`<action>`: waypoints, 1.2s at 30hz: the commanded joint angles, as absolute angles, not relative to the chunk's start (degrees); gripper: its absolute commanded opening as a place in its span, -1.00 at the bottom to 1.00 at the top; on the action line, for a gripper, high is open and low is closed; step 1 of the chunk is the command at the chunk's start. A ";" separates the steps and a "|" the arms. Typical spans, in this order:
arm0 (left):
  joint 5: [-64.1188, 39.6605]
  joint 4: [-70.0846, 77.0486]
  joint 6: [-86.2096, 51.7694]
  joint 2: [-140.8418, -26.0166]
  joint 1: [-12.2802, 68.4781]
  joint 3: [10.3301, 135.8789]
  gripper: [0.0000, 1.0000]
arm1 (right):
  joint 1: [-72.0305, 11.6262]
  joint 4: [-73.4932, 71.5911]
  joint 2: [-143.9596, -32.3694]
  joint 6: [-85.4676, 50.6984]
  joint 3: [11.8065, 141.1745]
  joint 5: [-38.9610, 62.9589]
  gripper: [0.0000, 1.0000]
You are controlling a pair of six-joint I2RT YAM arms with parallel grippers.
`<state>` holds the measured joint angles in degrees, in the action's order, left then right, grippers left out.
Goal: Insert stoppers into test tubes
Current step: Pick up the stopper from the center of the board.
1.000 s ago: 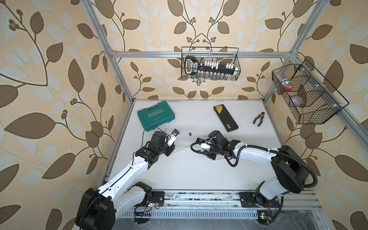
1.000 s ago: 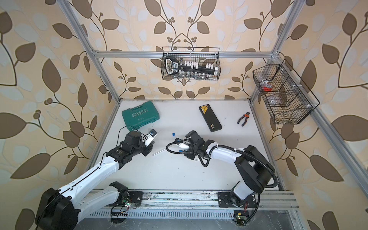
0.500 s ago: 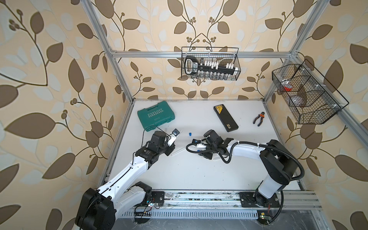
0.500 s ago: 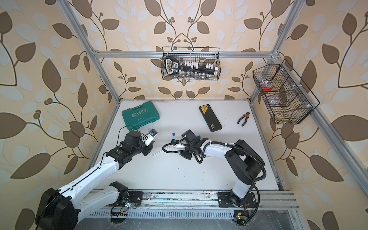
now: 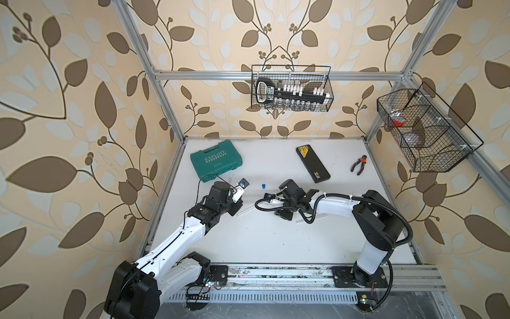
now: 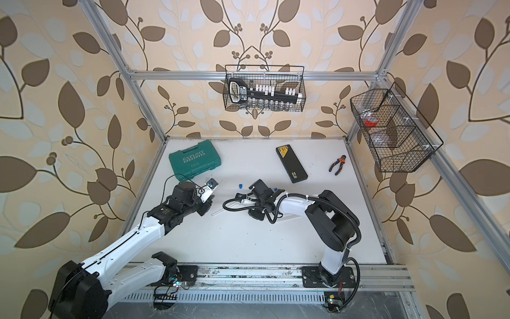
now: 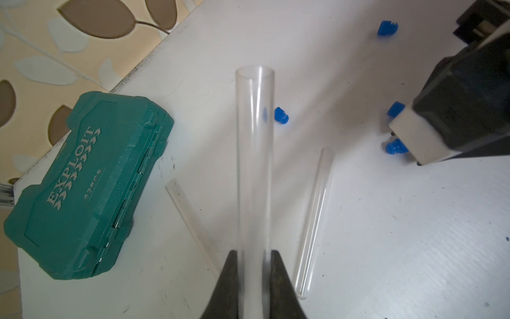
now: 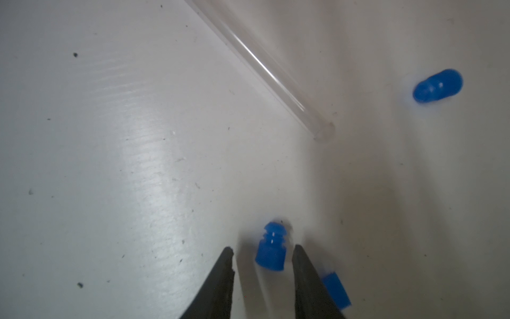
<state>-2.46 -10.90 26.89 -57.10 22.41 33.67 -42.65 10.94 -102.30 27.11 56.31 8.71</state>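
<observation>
My left gripper (image 7: 254, 256) is shut on a clear test tube (image 7: 255, 154), which sticks out with its open mouth away from the jaws. Two more test tubes (image 7: 314, 221) (image 7: 190, 218) lie on the white table beneath it. My right gripper (image 8: 262, 251) is open and low over the table, one finger on each side of a blue stopper (image 8: 271, 247), with a gap on both sides. A second stopper (image 8: 335, 288) lies just outside one finger. A third (image 8: 437, 85) lies farther off, past a lying tube (image 8: 265, 69). In both top views a lone stopper (image 5: 263, 186) (image 6: 240, 186) sits between the arms.
A green tool case (image 5: 216, 161) lies at the back left, close to the left wrist. A black case (image 5: 313, 164) and pliers (image 5: 358, 165) lie at the back right. Wire baskets hang on the back wall (image 5: 291, 88) and the right wall (image 5: 422, 132).
My right wrist has slid a little to the left, its elbow has drawn in and risen, and its jaws have narrowed around the stopper. The left arm has not moved.
</observation>
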 commanded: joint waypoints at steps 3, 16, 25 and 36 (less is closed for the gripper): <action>-2.14 -9.27 27.78 -55.94 21.88 33.50 -1.00 | -42.91 13.83 -104.43 28.33 58.86 7.88 -0.34; -2.40 -9.22 28.14 -55.74 21.89 33.31 -1.00 | -42.94 15.21 -105.93 28.28 60.17 7.42 -0.49; -2.44 -9.21 28.40 -55.73 21.89 33.27 -1.00 | -42.89 15.71 -106.72 28.53 60.82 7.09 -0.57; -2.35 -9.22 28.52 -55.72 21.88 33.23 -1.00 | -42.94 16.52 -107.06 29.09 61.14 7.16 -0.70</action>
